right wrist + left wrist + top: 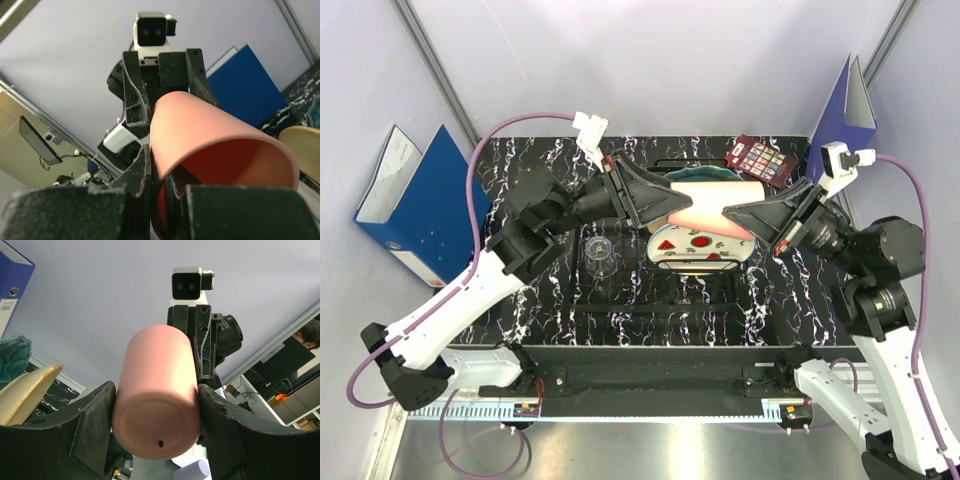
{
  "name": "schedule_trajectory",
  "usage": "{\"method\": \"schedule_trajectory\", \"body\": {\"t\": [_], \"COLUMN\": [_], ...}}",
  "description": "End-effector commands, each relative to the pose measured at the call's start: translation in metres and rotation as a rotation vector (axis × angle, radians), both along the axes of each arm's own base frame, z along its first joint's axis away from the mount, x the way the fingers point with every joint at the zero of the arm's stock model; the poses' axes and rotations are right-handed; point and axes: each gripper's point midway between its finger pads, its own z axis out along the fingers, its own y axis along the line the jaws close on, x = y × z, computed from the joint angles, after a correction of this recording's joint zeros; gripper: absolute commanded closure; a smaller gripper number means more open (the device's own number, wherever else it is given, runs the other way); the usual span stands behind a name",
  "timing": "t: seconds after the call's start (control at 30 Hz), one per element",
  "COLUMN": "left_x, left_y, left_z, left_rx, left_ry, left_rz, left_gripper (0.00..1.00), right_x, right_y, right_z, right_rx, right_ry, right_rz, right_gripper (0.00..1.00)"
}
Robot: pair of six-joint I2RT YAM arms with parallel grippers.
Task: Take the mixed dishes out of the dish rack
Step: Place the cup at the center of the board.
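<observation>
One pink cup (705, 205) lies on its side in the air above the dish rack (672, 300), caught between both arms. The left claw (670, 208) grips the closed bottom end, a finger pressed on each side of the wall. The right claw (732, 213) pinches the rim at the open end, one finger inside the mouth and one outside.

The black wire rack sits in the middle of the dark marbled desk (770, 300). It holds three plates on edge: a teal plate (700, 173) farthest back, a cream plate (715, 186) just in front of it and a white plate with red fruit marks (695, 245) nearest the arms.

One clear glass (600, 255) stands inside the left part of the rack, with bare desk toward the left edge. A bare strip also runs between the rack and the near edge. A maroon box (760, 160) lies at the far edge, near the rack's right corner.

Two blue binders stand on the desk, one (420, 205) at the left edge and one (840, 120) at the far right corner.
</observation>
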Motion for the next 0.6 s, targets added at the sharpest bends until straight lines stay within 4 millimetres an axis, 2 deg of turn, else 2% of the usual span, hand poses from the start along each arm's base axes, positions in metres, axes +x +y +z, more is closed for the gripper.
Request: {"method": "schedule_trajectory", "body": {"t": [0.0, 0.03, 0.07, 0.1, 0.13, 0.17, 0.2, 0.23, 0.27, 0.3, 0.33, 0.37, 0.4, 0.43, 0.47, 0.5, 0.57], "left_x": [-0.011, -0.010, -0.009, -0.007, 0.000, -0.008, -0.001, -0.001, -0.006, -0.001, 0.002, -0.001, 0.002, 0.002, 0.001, 0.000, 0.001], "left_y": [0.042, 0.056, 0.067, 0.076, 0.089, 0.110, 0.123, 0.134, 0.150, 0.161, 0.167, 0.176, 0.181, 0.182, 0.183, 0.187, 0.193], "left_z": [0.058, 0.063, 0.069, 0.069, 0.067, 0.076, 0.073, 0.068, 0.070, 0.063, 0.051, 0.046, 0.035, 0.018, 0.008, -0.013, -0.042], "left_rx": [-0.085, -0.075, -0.071, -0.061, -0.051, -0.075, -0.075, -0.063, -0.075, -0.066, -0.029, -0.021, 0.005, 0.058, 0.078, 0.112, 0.161], "left_ry": [-0.162, -0.150, -0.180, -0.177, -0.157, -0.182, -0.163, -0.151, -0.156, -0.131, -0.102, -0.086, -0.062, -0.034, -0.017, 0.026, 0.068], "left_rz": [0.147, 0.212, 0.265, 0.312, 0.395, 0.446, 0.523, 0.565, 0.606, 0.667, 0.694, 0.720, 0.746, 0.745, 0.747, 0.753, 0.780], "left_gripper": [0.33, 0.24, 0.01, 0.01, 0.01, 0.01, 0.01, 0.01, 0.01, 0.01, 0.01, 0.01, 0.01, 0.01, 0.01, 0.01, 0.01], "right_x": [0.001, 0.002, 0.007, 0.013, 0.009, 0.033, 0.040, 0.056, 0.061, 0.067, 0.080, 0.084, 0.091, 0.090, 0.092, 0.095, 0.099], "right_y": [-0.019, -0.031, -0.039, -0.047, -0.063, -0.084, -0.099, -0.131, -0.147, -0.162, -0.193, -0.207, -0.218, -0.235, -0.237, -0.239, -0.239], "right_z": [0.003, 0.019, 0.020, 0.004, 0.020, -0.004, -0.009, -0.005, -0.021, -0.029, -0.043, -0.054, -0.076, -0.084, -0.090, -0.107, -0.126], "right_rx": [-0.071, -0.080, -0.101, -0.166, -0.190, -0.273, -0.318, -0.365, -0.447, -0.530, -0.620, -0.686, -0.781, -0.816, -0.829, -0.858, -0.887], "right_ry": [-0.037, -0.082, -0.073, 0.008, -0.030, 0.099, 0.139, 0.167, 0.217, 0.221, 0.275, 0.297, 0.329, 0.358, 0.368, 0.407, 0.455], "right_rz": [-0.165, -0.262, -0.325, -0.387, -0.477, -0.631, -0.716, -0.909, -0.987, -1.069, -1.245, -1.321, -1.381, -1.482, -1.502, -1.517, -1.522], "right_gripper": [1.00, 1.00, 1.00, 1.00, 1.00, 1.00, 1.00, 1.00, 1.00, 1.00, 1.00, 1.00, 1.00, 1.00, 1.00, 1.00, 1.00]}}
